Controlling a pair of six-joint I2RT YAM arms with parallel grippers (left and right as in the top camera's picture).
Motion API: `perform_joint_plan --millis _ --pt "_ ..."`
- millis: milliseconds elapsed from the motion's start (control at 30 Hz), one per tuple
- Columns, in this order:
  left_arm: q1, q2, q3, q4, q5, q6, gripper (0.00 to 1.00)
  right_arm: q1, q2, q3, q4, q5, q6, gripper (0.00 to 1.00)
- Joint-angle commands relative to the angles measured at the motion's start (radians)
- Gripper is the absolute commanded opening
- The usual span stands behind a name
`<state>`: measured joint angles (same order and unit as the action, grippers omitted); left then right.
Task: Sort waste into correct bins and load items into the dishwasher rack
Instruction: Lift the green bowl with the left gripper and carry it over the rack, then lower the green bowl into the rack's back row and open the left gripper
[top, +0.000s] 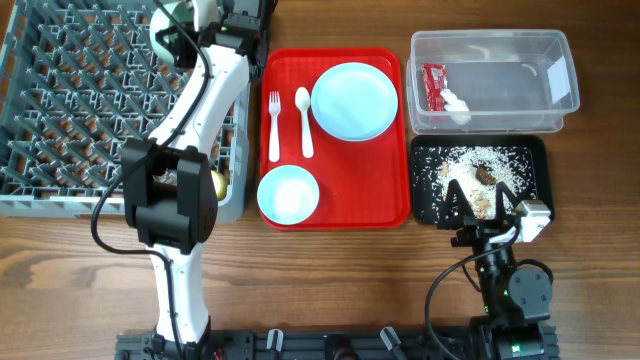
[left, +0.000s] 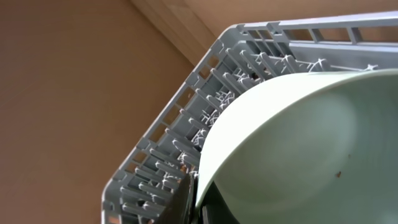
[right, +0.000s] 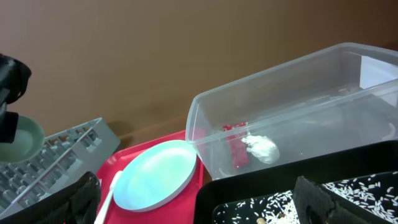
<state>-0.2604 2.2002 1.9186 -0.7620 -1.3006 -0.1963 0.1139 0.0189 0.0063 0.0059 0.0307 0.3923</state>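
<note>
The left gripper is gripping a tilted pale blue bowl above the dishwasher rack, at its far right corner, likely for slotting between pegs, while the right gripper is hovering open, well right of the rack.

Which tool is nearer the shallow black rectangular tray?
Right. Right tool hovers over the black rectangular tray; left tool is above the grey plastic pegged rack, gripping a pale bowl.

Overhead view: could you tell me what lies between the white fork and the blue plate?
The white spoon lies there, on the red tray, seen overhead.
</note>
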Motion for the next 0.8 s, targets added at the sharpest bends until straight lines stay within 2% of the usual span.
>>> perform_joint_plan --millis 0,367,567,633,667,700,767 --pt "0.000 0.051 -0.004 -0.013 -0.036 0.052 0.04 -0.006 -0.015 -0.001 0.006 -0.002 0.008 1.00" --pt "-0.031 0.101 -0.004 -0.042 -0.036 0.051 0.04 -0.006 -0.015 -0.001 0.006 -0.002 0.008 1.00" --pt "-0.084 0.101 -0.004 -0.058 -0.036 0.051 0.11 -0.006 -0.015 -0.001 0.006 -0.002 0.007 1.00" --pt "-0.098 0.101 -0.004 -0.063 -0.036 0.051 0.18 -0.006 -0.015 -0.001 0.006 -0.002 0.008 1.00" --pt "-0.104 0.101 -0.004 -0.065 -0.037 0.051 0.27 -0.006 -0.015 -0.001 0.006 -0.002 0.008 1.00" --pt "-0.107 0.100 -0.004 -0.068 -0.037 0.052 0.42 -0.006 -0.015 -0.001 0.006 -0.002 0.008 1.00" --pt "-0.109 0.100 -0.003 -0.085 -0.050 0.055 0.53 -0.006 -0.015 -0.001 0.006 -0.002 0.007 1.00"
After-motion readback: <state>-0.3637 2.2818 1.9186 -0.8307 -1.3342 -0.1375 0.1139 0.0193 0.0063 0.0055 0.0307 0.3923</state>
